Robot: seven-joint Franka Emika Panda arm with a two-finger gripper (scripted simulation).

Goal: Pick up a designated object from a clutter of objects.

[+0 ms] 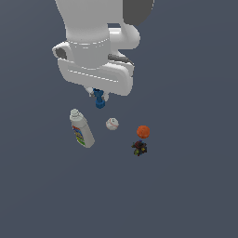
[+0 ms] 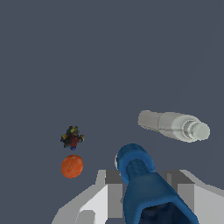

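blue piece [image 1: 99, 100] clamped in the pincer [image 1: 98, 95], above the white bottle [image 1: 81, 128] and baseball [image 1: 112, 123].

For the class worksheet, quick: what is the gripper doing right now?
Gripper: closed on the blue piece, held off the floor.

The white robot arm [image 1: 95, 44] comes down from the top of the picture over a plain dark grey floor [image 1: 186, 195]. Under its hand, the gripper [image 1: 98, 94] has its fingers closed on the small blue piece [image 1: 99, 100], which hangs below them. Below, the white bottle [image 1: 81, 128] stands upright on the exterior view's left. The white baseball [image 1: 112, 123] is just beside it. Further right sits the orange ball [image 1: 143, 132], with the dark multicoloured lump [image 1: 139, 148] right under it.
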